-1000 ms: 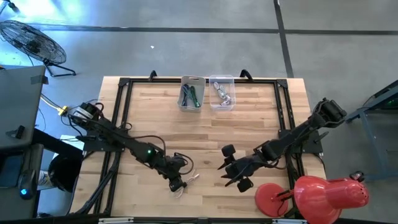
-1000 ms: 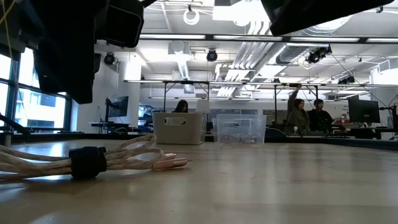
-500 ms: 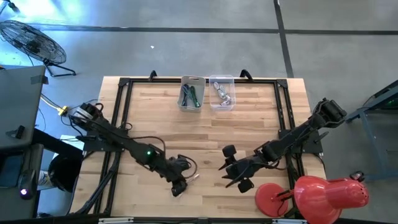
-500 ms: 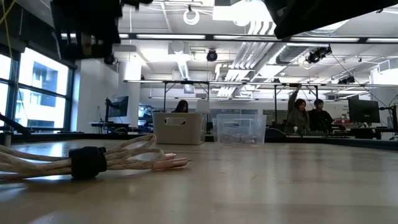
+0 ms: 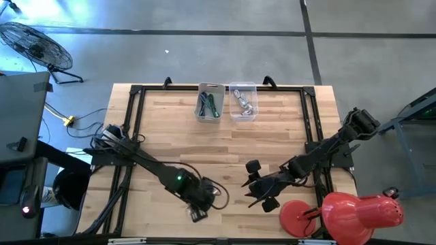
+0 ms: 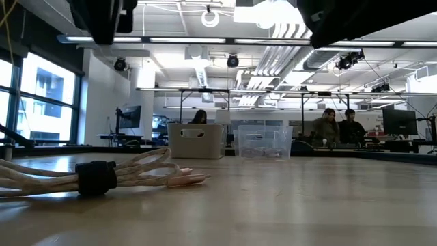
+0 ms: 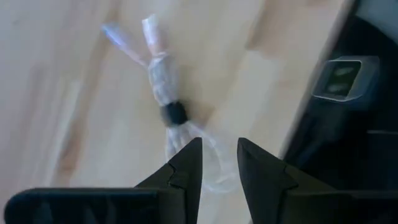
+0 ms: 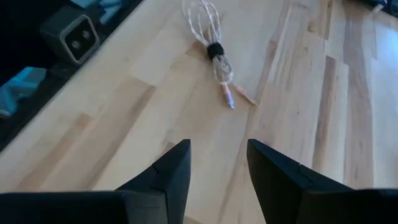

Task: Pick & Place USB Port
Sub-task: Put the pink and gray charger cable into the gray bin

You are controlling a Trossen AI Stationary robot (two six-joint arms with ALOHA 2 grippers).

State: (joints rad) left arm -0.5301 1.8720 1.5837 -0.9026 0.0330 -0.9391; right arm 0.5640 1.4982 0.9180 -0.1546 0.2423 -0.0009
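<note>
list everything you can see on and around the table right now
usb cable: 1, pale, coiled and banded with a black tie, lying on the table's near edge under the left arm
grey bin: 1, far edge of the table, holding green and dark items
clear bin: 1, right beside the grey bin, holding pale cables
table: 1, light wood with a black frame
red lamp: 1, near right corner
fan: 1, black wire, on the floor far left
people: 3, in the room behind
left hand: 1, dark, open above the cable
right hand: 1, dark, open, waiting right of the cable

bare wood mid-table point(image 5: 225, 146), bins point(image 5: 226, 102) far edge
</note>
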